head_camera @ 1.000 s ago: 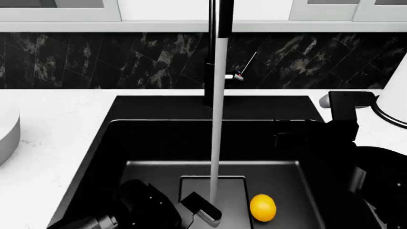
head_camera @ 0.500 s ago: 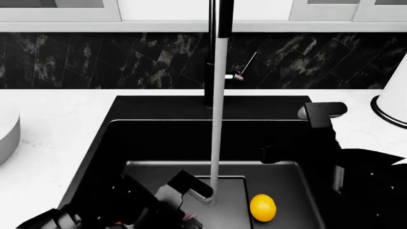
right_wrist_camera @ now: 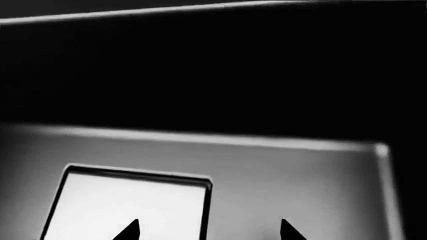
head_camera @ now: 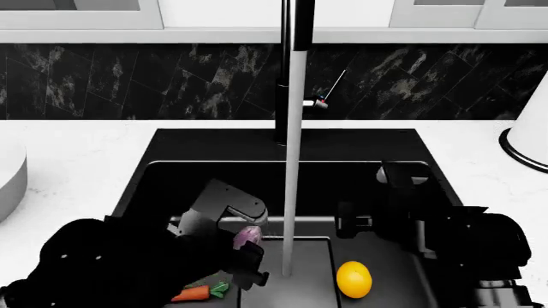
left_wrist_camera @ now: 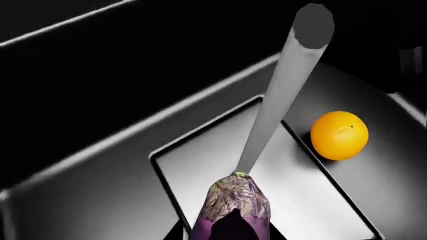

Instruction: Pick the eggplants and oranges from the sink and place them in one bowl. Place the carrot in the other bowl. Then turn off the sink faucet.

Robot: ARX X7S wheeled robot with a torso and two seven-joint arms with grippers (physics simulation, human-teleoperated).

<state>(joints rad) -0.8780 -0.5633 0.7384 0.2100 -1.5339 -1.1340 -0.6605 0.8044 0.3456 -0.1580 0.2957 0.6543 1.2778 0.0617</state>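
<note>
My left gripper is shut on the purple eggplant, holding it above the sink floor right beside the water stream. From the head camera the eggplant shows at the tip of that gripper. The orange lies on the sink floor to the right of the stream and is also in the left wrist view as the orange. The carrot lies on the floor below my left arm. My right gripper is open and empty over the basin floor. The faucet is running, its lever to its right.
A pale bowl sits on the white counter at the far left edge. A white object with a dark base ring stands at the far right. My right arm fills the sink's right side. The recessed floor panel lies under the right gripper.
My left arm has lifted up and back with the eggplant in its gripper, uncovering the carrot. My right arm has moved left and lower into the sink. The orange has not moved.
</note>
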